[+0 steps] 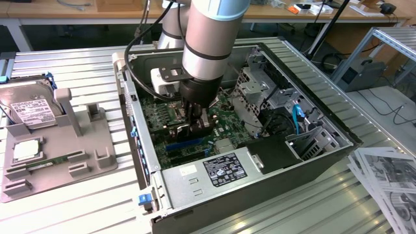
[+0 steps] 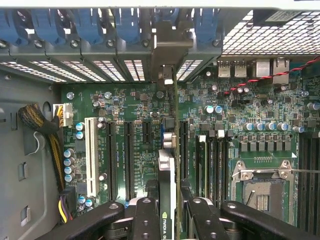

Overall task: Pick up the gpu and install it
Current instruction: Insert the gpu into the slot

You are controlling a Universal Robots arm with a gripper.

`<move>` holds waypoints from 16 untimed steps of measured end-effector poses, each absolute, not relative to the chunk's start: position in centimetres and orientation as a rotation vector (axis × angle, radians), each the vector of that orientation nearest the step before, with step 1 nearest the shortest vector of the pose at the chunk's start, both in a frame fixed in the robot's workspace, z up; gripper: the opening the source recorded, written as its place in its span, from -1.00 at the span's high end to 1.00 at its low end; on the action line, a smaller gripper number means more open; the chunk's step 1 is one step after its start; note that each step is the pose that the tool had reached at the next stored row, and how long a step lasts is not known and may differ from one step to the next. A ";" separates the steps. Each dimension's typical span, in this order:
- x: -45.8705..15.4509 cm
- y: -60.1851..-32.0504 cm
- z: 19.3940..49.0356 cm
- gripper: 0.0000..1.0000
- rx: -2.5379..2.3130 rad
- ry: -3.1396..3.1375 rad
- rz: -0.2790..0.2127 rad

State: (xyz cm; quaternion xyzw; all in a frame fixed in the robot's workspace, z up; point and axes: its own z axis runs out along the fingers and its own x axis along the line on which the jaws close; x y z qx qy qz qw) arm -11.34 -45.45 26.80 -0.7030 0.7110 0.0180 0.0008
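Pincer (image 2: 170, 202) of mine is clamped on the gpu (image 2: 166, 172), one black finger (image 2: 145, 215) on each face of the card, which stands on edge between them. I hang inside the open case (image 1: 273, 195), low over the motherboard (image 2: 125, 130). The card's bracket (image 2: 167, 55) points at the case's slotted back wall, in among the blue clips (image 2: 127, 25) there. The card runs along the row of black slots (image 2: 128, 150); whether its edge sits in one I cannot tell. In the exterior view my arm (image 1: 208, 44) comes down into the middle of the case, with the power supply (image 1: 215, 168) at the near end. Outside, at the exterior view's left, a hard drive (image 1: 29, 109) sits at the far end of a grey tray (image 1: 65, 161), well apart from me; papers (image 1: 387, 180) lie at that view's right
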 end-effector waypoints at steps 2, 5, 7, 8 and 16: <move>-11.3 -45.5 26.7 0.47 -2.207 2.232 0.058; -11.4 -45.5 26.5 0.47 -2.205 2.231 0.061; -11.4 -45.5 26.5 0.47 -2.205 2.230 0.063; -11.4 -45.5 26.4 0.47 -2.204 2.230 0.063; -11.3 -45.4 26.4 0.47 -2.202 2.227 0.067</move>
